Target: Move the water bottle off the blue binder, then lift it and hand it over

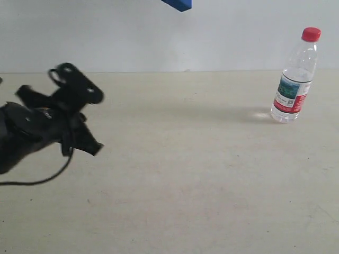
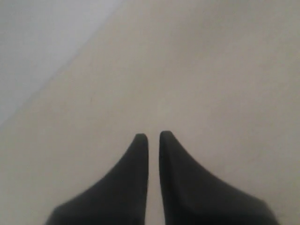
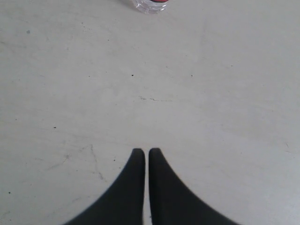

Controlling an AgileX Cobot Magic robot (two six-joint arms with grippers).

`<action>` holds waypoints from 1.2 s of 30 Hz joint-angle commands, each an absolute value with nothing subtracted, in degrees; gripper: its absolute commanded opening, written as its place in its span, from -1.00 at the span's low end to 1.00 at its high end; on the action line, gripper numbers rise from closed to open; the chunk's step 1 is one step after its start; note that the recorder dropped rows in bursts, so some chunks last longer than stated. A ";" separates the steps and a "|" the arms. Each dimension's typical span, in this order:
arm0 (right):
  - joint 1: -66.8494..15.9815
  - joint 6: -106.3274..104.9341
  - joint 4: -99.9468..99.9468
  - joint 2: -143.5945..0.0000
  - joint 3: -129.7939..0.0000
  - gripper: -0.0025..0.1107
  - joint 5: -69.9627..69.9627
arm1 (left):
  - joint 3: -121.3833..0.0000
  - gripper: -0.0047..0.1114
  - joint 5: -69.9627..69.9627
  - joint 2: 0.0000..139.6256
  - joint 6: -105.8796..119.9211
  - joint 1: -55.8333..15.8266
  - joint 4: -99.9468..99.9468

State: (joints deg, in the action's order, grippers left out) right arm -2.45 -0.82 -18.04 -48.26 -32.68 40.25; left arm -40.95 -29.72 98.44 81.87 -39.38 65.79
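Observation:
The water bottle (image 1: 295, 79) stands upright on the beige table (image 1: 185, 174) at the far right, red cap on top. Its clear base (image 3: 151, 4) shows at the edge of the right wrist view, well ahead of my right gripper (image 3: 146, 151), which is shut with nothing in it. That gripper is out of the exterior view. Only a deep-blue corner of the blue binder (image 1: 179, 4) shows, at the top edge of the exterior view, up off the table. My left gripper (image 1: 95, 148) hovers over the table's left side; its fingers (image 2: 153, 136) are shut and hold nothing.
A pale wall (image 1: 106, 32) runs behind the table's far edge. A black cable (image 1: 47, 177) loops down from the left arm. Bare tabletop lies between the left arm and the bottle.

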 commanded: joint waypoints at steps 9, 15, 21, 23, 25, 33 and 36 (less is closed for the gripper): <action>-2.28 -0.65 -18.26 -47.99 -32.57 -0.96 38.13 | -40.04 -0.83 -13.38 71.96 83.33 -12.31 66.46; -2.28 -0.55 -18.14 -47.88 -32.57 -0.96 37.48 | -35.64 -0.83 -5.88 47.57 83.16 -12.31 73.61; -2.28 -0.55 -18.03 -47.88 -32.57 -0.96 37.48 | -24.16 -0.83 0.00 28.17 83.16 -12.31 83.50; -2.28 -0.55 -17.77 -47.88 -32.57 -0.96 37.48 | -18.67 -0.83 0.00 23.63 83.16 -12.31 86.11; -2.28 -0.55 -17.02 -47.88 -32.57 -0.96 37.48 | -13.80 -0.83 -2.16 21.28 83.05 -12.31 89.09; -2.28 -0.55 -15.37 -47.88 -32.57 -0.96 37.48 | -4.14 -0.83 -25.48 23.13 77.32 -12.31 99.95; -2.28 -0.55 -15.37 -47.88 -32.57 -0.96 37.48 | -3.90 -0.83 -24.27 24.76 73.21 -12.31 99.95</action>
State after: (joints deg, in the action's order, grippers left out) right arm -2.45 -0.82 -15.74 -48.26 -32.68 38.12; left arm -4.29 -24.39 23.63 76.22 -12.55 99.18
